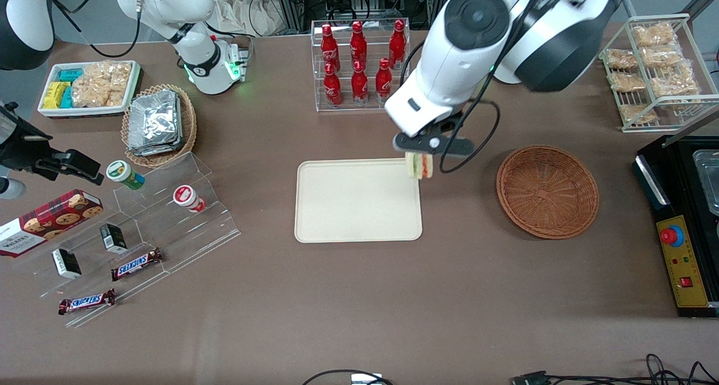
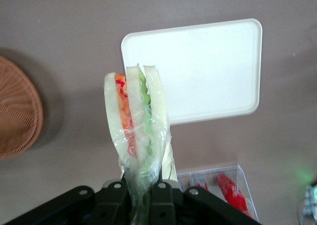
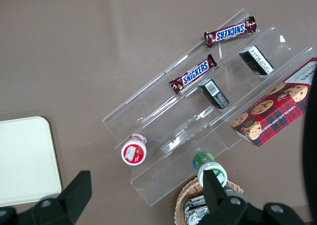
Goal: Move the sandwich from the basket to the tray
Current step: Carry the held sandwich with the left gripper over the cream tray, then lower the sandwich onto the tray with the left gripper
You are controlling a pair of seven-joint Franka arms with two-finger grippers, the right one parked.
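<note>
Now you have the cream tray (image 1: 348, 205) lying flat on the brown worktop (image 1: 359, 295) with nothing on it. Your end effector (image 1: 420, 159) hangs above the tray's corner farthest from the front camera, toward the working arm's end, clamped on the wrapped sandwich (image 1: 421, 166), which hangs clear of the tray. Your reddish-brown wicker basket (image 1: 547, 191) sits near the tray, toward the working arm's end.

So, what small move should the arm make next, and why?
Probably carry it a little further over the tray, then lower. The end effector, shut on the sandwich, hangs above the tray's edge nearest the basket, which holds nothing.
</note>
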